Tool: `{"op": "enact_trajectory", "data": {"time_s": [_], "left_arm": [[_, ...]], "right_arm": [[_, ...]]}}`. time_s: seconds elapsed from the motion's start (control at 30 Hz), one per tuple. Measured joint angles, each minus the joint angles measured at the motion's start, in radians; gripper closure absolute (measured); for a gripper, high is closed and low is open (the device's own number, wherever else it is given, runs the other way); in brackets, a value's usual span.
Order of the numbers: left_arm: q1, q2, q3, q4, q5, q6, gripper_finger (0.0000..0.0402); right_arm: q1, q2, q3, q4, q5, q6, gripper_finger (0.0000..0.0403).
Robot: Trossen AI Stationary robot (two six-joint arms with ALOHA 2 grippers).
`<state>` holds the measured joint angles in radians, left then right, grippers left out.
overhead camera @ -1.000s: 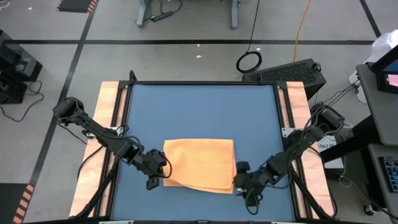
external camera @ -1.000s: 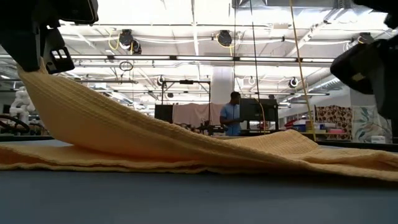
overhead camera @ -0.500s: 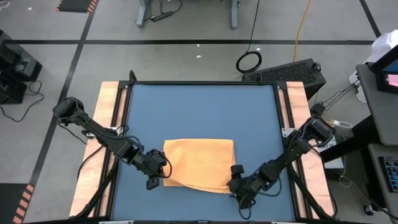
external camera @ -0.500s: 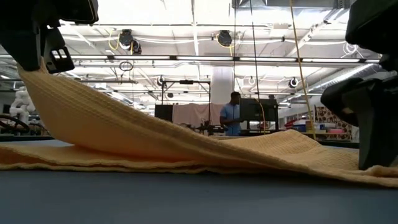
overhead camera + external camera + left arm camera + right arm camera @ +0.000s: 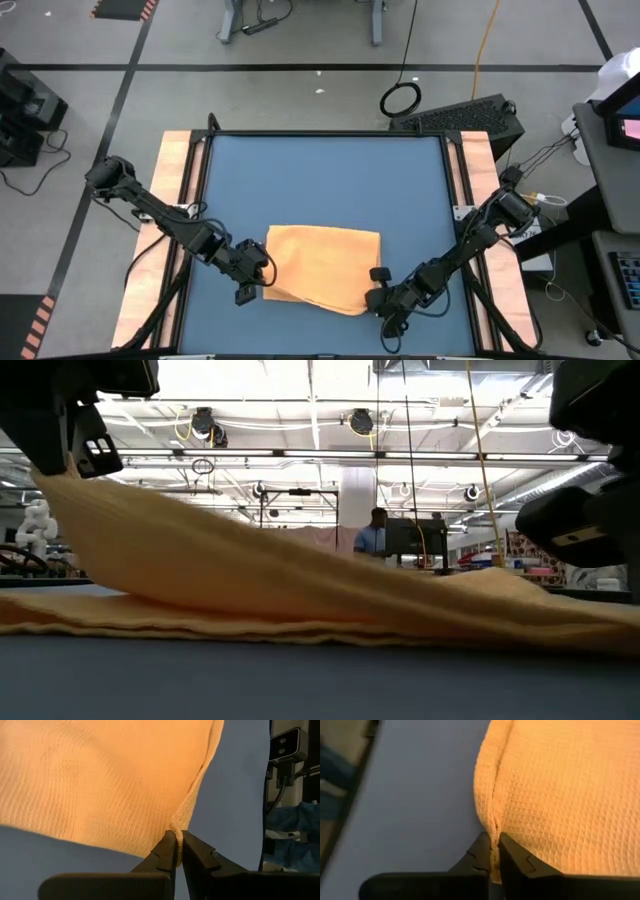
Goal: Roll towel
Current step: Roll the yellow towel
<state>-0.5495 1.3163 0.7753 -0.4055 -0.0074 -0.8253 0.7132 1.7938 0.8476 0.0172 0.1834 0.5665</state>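
So the towel (image 5: 322, 265) is sitting folded on the blue table (image 5: 320, 180), toward the near edge, roughly centered between the two arms. Left gripper (image 5: 262, 276) is at the towel's near-left corner, and in its wrist view the jaws are pinched together on a thin bit of the fabric edge (image 5: 176, 837). In the low view that corner is pulled up off the surface, so the cloth slopes down from there across the table. Right gripper (image 5: 378, 298) is at the near-right corner, jaws squeezed onto the doubled edge of the towel, which you can see clearly in its own wrist view (image 5: 493, 851).

Nothing else is on the tabletop, so nothing blocks either arm. Off the table, at the far right, there's a dark keyboard-looking thing (image 5: 465, 116) and a black cable loop (image 5: 400, 99) on the floor. In the low view a person in a blue shirt (image 5: 374, 536) is way back in the room by a monitor (image 5: 412, 540).
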Motion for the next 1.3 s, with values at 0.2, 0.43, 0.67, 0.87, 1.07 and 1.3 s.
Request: {"op": "enact_trajectory", "data": {"time_s": [0.2, 0.43, 0.67, 0.87, 1.07, 1.3], "left_arm": [[0.0, -0.016, 0.0, 0.03, 0.01, -0.007, 0.0394], [0.001, -0.083, 0.0, 0.06, 0.009, -0.007, 0.0397], [0.042, -0.135, 0.0, 0.059, -0.123, 0.014, 0.0398], [0.152, -0.137, 0.0, 0.063, -0.316, 0.085, 0.0399], [0.298, -0.138, 0.0, 0.122, -0.369, 0.202, 0.0399], [0.413, -0.205, 0.0, 0.142, -0.368, 0.256, 0.04]], "right_arm": [[-0.013, -0.018, 0.079, -0.107, -0.08, 0.101, 0.0382], [-0.044, -0.176, 0.164, -0.373, -0.11, 0.147, 0.0392], [-0.136, -0.383, 0.176, -0.704, -0.075, 0.147, 0.0393], [-0.267, -0.519, 0.176, -0.903, 0.002, 0.113, 0.0393], [-0.438, -0.602, 0.176, -0.939, 0.001, -0.004, 0.0393], [-0.594, -0.66, 0.176, -0.937, -0.004, -0.058, 0.0394]]}}
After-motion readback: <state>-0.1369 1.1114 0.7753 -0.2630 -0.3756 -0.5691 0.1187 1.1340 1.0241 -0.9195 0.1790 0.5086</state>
